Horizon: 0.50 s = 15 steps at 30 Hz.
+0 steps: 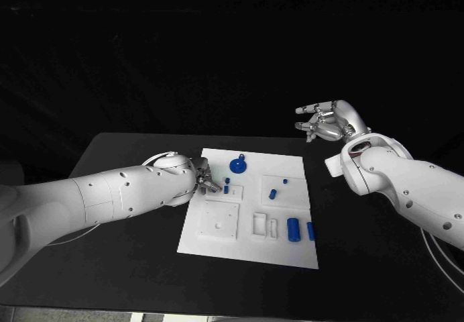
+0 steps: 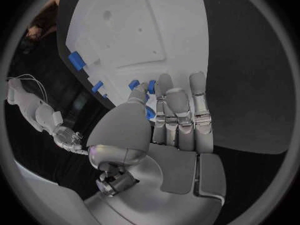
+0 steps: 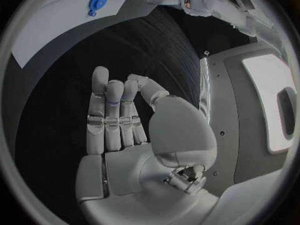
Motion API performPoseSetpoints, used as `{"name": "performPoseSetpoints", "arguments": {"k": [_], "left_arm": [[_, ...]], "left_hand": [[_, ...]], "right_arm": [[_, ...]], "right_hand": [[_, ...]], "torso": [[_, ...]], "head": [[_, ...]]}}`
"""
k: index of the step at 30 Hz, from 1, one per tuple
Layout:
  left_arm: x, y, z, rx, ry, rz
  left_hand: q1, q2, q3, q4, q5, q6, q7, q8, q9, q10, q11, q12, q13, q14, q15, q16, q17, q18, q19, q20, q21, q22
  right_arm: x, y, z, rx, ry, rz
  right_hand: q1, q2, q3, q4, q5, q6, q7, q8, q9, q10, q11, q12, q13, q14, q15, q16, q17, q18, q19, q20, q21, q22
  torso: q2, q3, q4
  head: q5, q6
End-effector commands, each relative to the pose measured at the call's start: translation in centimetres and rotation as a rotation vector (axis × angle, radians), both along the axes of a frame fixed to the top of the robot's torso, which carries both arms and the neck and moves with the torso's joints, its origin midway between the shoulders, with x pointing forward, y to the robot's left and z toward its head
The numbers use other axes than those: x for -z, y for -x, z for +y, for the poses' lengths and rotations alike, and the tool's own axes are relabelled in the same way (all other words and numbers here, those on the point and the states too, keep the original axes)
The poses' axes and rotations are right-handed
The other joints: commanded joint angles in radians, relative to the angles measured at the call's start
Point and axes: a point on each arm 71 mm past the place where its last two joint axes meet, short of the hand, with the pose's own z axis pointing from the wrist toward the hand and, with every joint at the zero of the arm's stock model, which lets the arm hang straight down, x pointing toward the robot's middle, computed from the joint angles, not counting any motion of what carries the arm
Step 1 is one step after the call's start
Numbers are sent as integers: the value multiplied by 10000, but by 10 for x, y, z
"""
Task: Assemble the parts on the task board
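Task board [image 1: 253,225] lying flat on the black table [image 1: 116,268], blue parts [image 1: 293,228] scattered over it. Left hand [image 1: 203,180] at the board's edge, fingers [image 2: 181,105] close together, their tips against a small blue part [image 2: 150,87]; a firm grip cannot be confirmed. Right hand [image 1: 327,121] raised well beyond the board, fingers [image 3: 109,110] loosely curled, holding nothing.

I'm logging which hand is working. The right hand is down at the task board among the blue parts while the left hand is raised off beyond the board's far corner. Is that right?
Sides are swapped. In the head view the left hand is down at the task board among the blue parts, while the right hand is raised beyond the board's far corner, holding nothing.
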Motion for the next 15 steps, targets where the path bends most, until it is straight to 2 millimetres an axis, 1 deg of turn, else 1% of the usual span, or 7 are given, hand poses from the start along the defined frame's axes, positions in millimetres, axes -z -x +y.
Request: {"name": "performPoseSetpoints", "arguments": {"k": [1,6,8,9,10,11,15], "left_arm": [[2,0,2,-89,-154,-66],[1,0,3,-144,-155,-148],[1,0,4,-177,-131,-209],[1,0,4,-191,-121,-235],[1,0,4,-205,-112,-258],[0,-1,4,-220,-105,-277],[0,-1,5,-262,-90,-324]], "left_hand": [[-52,-98,-51,89,-43,-11,93,25,-1,-34,38,42,16,-12,29,-52,-6,-109,39,10,-67,132],[-154,-195,-123,266,-65,-18,101,43,14,-57,44,59,27,-30,40,-52,-12,-100,29,23,-80,137],[-278,-355,-131,477,-119,-29,118,49,17,-59,58,76,34,-33,49,-52,-22,-91,35,32,-90,138],[-351,-429,-141,543,-248,-43,133,47,17,-58,63,78,35,-32,54,-52,-24,-89,37,35,-90,138],[-406,-480,-117,611,-568,-52,153,54,24,-58,71,81,36,-33,57,-58,-30,-85,37,39,-94,136],[-420,-544,-27,684,-657,-66,154,69,38,-66,74,84,38,-30,64,-64,-39,-80,43,44,-97,134],[-467,-804,291,1000,-783,-113,173,134,84,-83,85,108,49,-34,72,-73,-74,-63,50,58,-117,136]], "right_arm": [[1,0,1,-129,28,12],[1,0,0,-119,30,28],[1,0,0,-114,22,43],[1,0,0,-111,17,50],[1,0,0,-110,14,56],[2,0,0,-109,12,61],[2,0,0,-105,7,74]], "right_hand": [[-123,4,-41,4,24,102,58,-60,-14,-102,-48,40,-8,-38,-8,46,-11,167,71,18,-25,-3],[-127,7,-57,3,44,100,58,-60,-14,-102,-49,42,-7,-38,-9,46,-12,166,79,17,-44,-7],[-196,-1,-134,45,116,61,62,-58,-14,-104,-49,41,-8,-37,-3,46,-13,159,91,25,-86,-25],[-236,-5,-185,75,234,55,61,-60,-14,-101,-48,47,-3,-34,-1,49,-12,155,101,28,-101,-38],[-238,4,-244,91,319,52,59,-58,-13,-104,-52,49,-1,-30,-4,52,-11,154,117,27,-125,-60],[-236,7,-255,93,329,52,59,-57,-13,-103,-54,50,0,-29,-4,53,-11,154,121,27,-129,-64],[-242,35,-419,116,422,41,58,-58,-14,-110,-52,50,1,-35,-3,49,-14,138,176,27,-226,-142]], "torso": [[-1,-5,0],[1,-6,4],[-2,-6,6],[-4,-5,7],[-4,-5,7],[-2,-5,8],[2,-3,1]], "head": [[-12,4],[-15,9],[-16,10],[-16,9],[-16,9],[-22,9],[-21,11]]}}
